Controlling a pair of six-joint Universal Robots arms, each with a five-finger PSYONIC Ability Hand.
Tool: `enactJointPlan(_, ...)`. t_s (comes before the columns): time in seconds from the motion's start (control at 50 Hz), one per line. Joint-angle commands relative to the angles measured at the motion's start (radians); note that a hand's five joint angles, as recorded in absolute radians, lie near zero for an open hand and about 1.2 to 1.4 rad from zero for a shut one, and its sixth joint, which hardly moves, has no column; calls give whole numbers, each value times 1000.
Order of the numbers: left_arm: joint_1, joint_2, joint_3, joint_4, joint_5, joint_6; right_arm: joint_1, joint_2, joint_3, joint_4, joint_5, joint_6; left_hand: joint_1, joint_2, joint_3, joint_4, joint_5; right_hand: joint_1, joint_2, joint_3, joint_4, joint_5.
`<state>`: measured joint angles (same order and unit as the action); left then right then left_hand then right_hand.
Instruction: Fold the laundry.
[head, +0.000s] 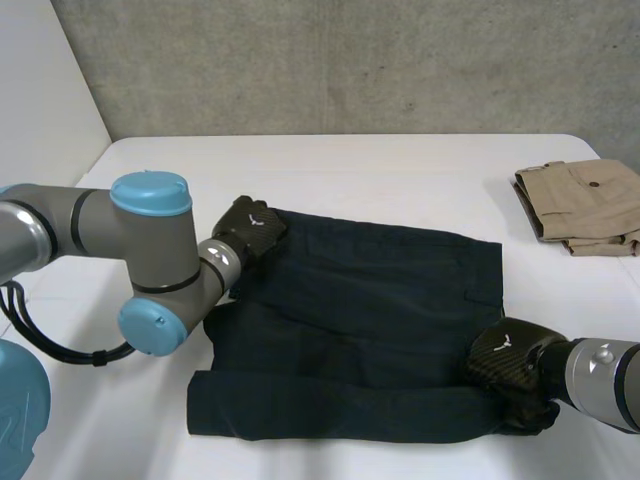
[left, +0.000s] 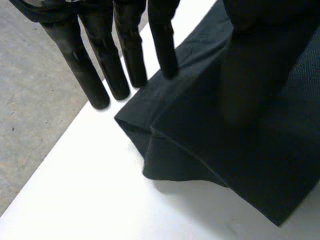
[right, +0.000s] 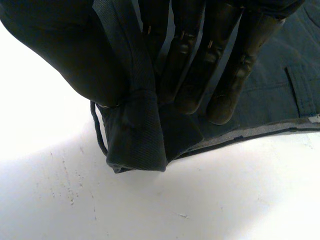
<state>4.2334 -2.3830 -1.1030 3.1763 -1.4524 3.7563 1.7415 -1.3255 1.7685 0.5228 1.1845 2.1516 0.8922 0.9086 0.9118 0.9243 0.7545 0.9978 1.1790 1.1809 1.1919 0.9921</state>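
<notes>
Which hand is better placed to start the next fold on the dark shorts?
Likely the right hand: it pinches the dark shorts' near corner between thumb and fingers. The left hand sits straight-fingered at the far corner, gripping nothing.

Dark navy cloth (head: 360, 310), tan folded garment (head: 585, 205), white table (head: 380, 165), grey wall (head: 350, 60)

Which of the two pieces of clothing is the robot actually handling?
The dark navy garment spread mid-table: the left hand is at its far corner, the right hand pinches its near corner. The tan garment lies folded apart, untouched.
</notes>
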Motion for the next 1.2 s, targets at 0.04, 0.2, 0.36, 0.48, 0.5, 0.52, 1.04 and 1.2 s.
enactJointPlan(0.04,-23,25,-35,-7,-43,22,10,-1,-12,-27,0,40,-485,-501,-504,-517,-522,398,217,215,204,230)
enactJointPlan(0.2,-27,296,-245,-12,-109,-41,13,-4,-14,-33,0,57,-505,-522,-525,-538,-542,398,217,215,204,230)
enactJointPlan(0.36,-27,585,-543,-75,-98,-150,13,-8,-14,-33,0,59,-426,-443,-446,-458,-463,398,217,215,204,230)
enactJointPlan(0.48,-29,671,-693,-209,-59,-162,13,-11,-12,-33,0,59,-391,-407,-411,-423,-428,398,217,215,204,230)
enactJointPlan(0.5,-30,676,-718,-245,-45,-167,13,-11,-14,-33,0,59,-374,-390,-393,-406,-410,398,217,215,204,230)
enactJointPlan(0.52,-30,677,-728,-262,-39,-168,13,-14,-14,-33,0,60,-362,-378,-381,-394,-399,398,217,215,204,230)
enactJointPlan(1.04,-69,752,-785,-128,-26,-162,7,-135,-4,-3,4,54,504,488,484,472,467,398,217,215,204,230)
enactJointPlan(1.2,-70,993,-776,-346,-22,-102,0,-276,2,167,-2,11,504,488,484,472,467,398,217,215,204,230)
